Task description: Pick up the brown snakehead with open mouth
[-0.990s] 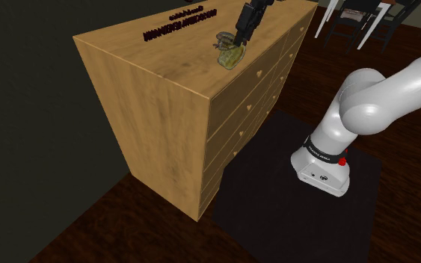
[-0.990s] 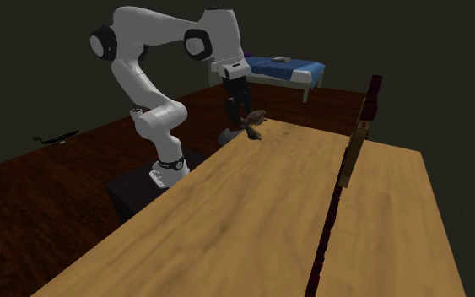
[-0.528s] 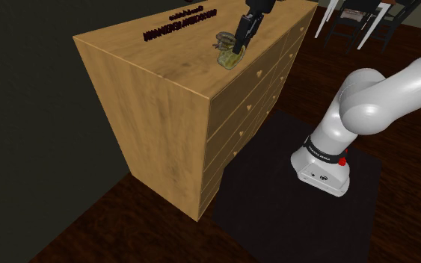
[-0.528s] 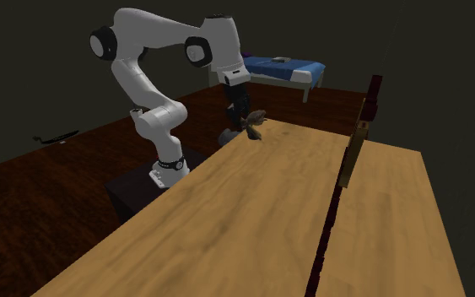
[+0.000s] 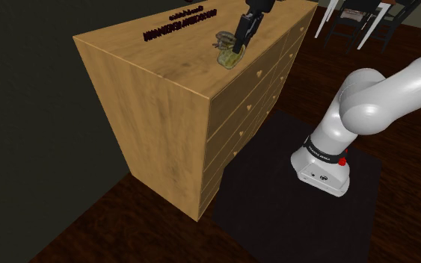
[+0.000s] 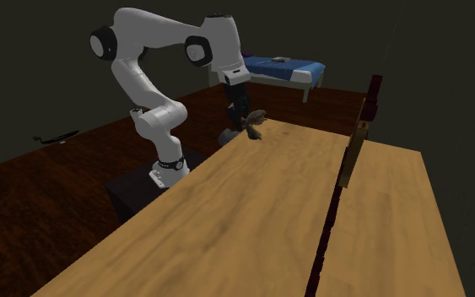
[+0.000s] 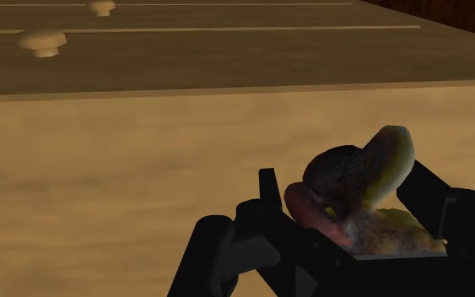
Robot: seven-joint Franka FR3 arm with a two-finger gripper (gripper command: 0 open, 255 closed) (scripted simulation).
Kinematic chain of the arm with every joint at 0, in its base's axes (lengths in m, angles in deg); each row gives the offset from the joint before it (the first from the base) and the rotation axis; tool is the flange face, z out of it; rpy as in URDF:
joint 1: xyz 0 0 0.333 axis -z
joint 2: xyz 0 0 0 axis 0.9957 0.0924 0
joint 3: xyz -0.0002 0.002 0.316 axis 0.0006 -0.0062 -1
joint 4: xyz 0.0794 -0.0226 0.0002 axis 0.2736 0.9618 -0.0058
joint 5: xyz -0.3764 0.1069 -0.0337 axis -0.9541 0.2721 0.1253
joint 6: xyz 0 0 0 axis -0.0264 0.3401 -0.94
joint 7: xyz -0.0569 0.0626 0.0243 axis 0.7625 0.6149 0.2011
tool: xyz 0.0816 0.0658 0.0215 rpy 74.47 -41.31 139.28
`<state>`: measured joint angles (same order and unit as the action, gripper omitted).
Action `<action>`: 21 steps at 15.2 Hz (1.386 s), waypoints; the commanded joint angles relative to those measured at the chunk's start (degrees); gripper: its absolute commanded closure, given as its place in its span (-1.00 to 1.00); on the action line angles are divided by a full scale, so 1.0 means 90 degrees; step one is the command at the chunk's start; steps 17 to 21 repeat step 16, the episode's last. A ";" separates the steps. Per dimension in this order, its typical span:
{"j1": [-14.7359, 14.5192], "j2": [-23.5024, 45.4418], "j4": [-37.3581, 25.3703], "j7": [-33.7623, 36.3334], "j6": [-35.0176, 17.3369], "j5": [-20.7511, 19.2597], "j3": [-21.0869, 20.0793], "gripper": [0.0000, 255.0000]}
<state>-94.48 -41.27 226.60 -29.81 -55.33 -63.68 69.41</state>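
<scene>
The hand (image 7: pixel 347 196) is closed onto the snakehead (image 7: pixel 366 181), with a finger pressed against each side. The brown, open-mouthed snakehead rests on the dresser (image 5: pixel 149 67) top, close to the drawer-side edge.

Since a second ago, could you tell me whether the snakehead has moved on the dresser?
No. In the shoulder view the snakehead sits at the same spot near the dresser's front edge as it did then, and it is not yet lifted.
</scene>
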 commanded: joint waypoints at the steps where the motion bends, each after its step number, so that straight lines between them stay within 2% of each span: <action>1: -0.0001 -0.0003 -0.0127 0.0015 0.0139 -0.0006 0.0000 1.00; 14: 0.0001 0.0142 -0.1334 0.0136 0.1195 -0.0053 0.0018 1.00; 21: 0.0001 0.0144 -0.1349 0.0138 0.1207 -0.0054 0.0018 1.00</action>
